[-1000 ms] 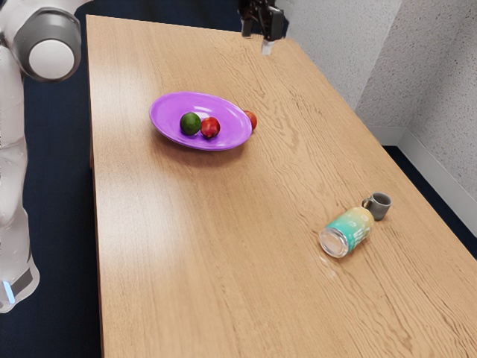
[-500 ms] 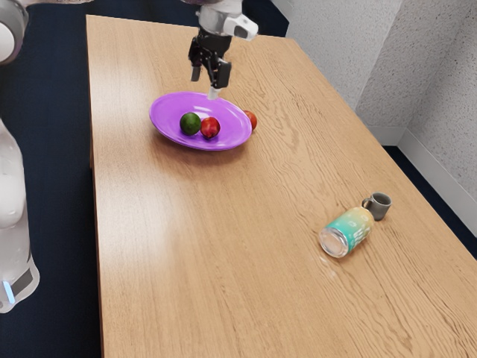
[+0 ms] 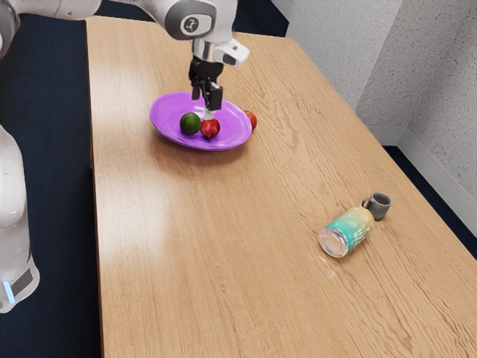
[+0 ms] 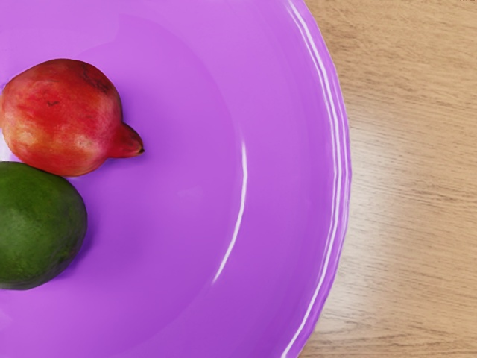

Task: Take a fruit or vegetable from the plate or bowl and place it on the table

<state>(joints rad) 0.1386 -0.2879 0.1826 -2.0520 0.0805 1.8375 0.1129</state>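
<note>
Red pomegranate (image 3: 210,129), right there on the purple plate (image 3: 165,128), sharing it with a round green fruit (image 3: 190,124), and the wrist view has the two of them touching, skin against skin! Both rest on the plate's broad, smooth middle, inside its raised, shiny rim, and the pomegranate's pointed crown juts out over bare purple. Above them hangs the end effector (image 3: 203,105), pointing down, its two fingers spread with nothing pinched between them; in the exterior view one pale tip overlaps the top edge of the pomegranate, though whether it touches is impossible to tell. Look past the plate's rim, on the exterior view's right: an orange-red fruit (image 3: 251,119), partly hidden by the rim, sits outside the plate on the tabletop (image 3: 216,246). And well apart from all that, toward the exterior view's lower right, a teal and yellow can (image 3: 348,231) lies on its side, silvery end showing, just beside an upright gray mug (image 3: 379,207); what the mug holds can't be made out.
</note>
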